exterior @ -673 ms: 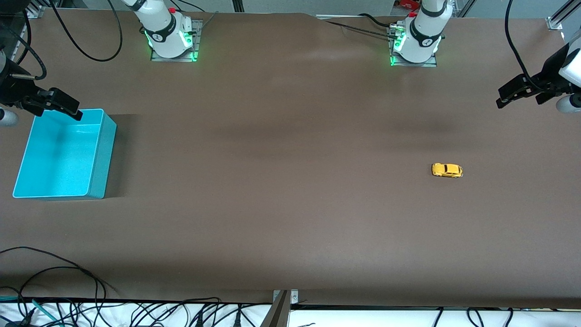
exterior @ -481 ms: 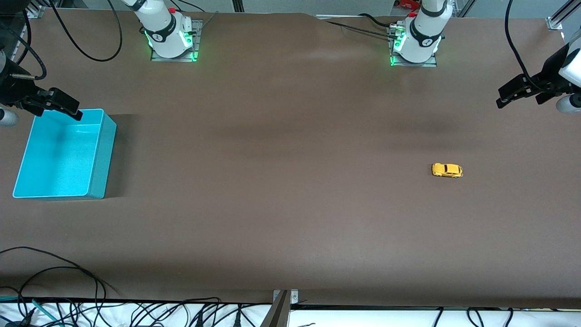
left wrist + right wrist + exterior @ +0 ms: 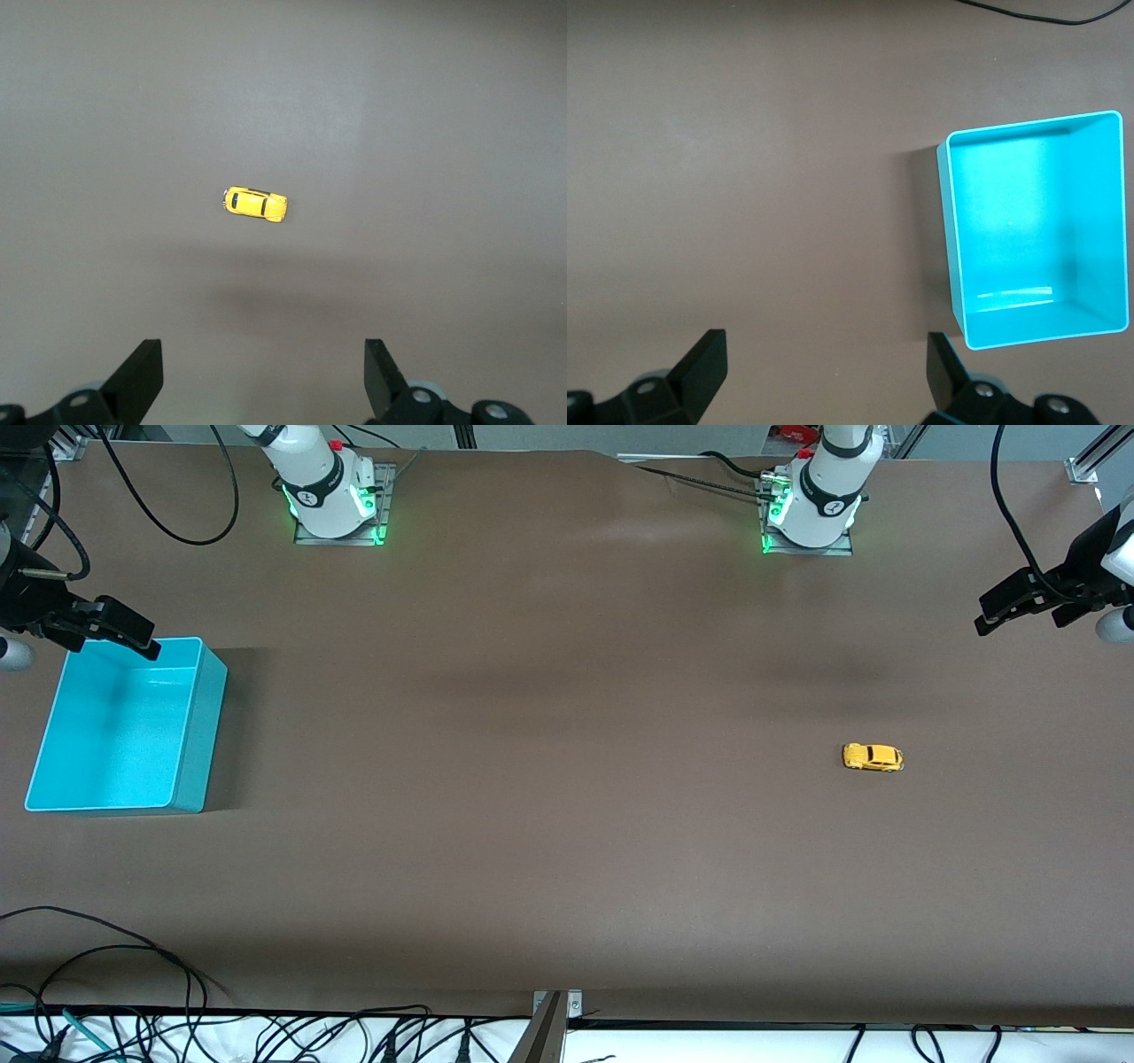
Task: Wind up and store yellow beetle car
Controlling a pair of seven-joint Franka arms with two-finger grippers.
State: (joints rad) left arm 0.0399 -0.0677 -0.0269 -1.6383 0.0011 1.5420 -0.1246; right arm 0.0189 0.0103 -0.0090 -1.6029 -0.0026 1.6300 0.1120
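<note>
The yellow beetle car [image 3: 873, 757] stands on its wheels on the brown table toward the left arm's end; the left wrist view shows the car [image 3: 254, 204] from above. My left gripper [image 3: 1005, 609] hangs high in the air at that end of the table, open and empty, well apart from the car; its own view has the left gripper [image 3: 263, 376] with jaws wide. My right gripper [image 3: 120, 633] hovers open and empty beside the turquoise bin [image 3: 199, 717]. In the right wrist view the right gripper [image 3: 827, 372] is beside the bin [image 3: 950, 239].
The bin holds nothing. Both arm bases [image 3: 332, 500] [image 3: 811, 509] stand along the table's edge farthest from the camera. Loose black cables [image 3: 115, 965] lie at the nearest edge toward the right arm's end. A metal bracket [image 3: 554, 1014] sits at the nearest edge.
The left gripper has drifted slightly toward the table's end. The car, the bin and the right gripper have not moved.
</note>
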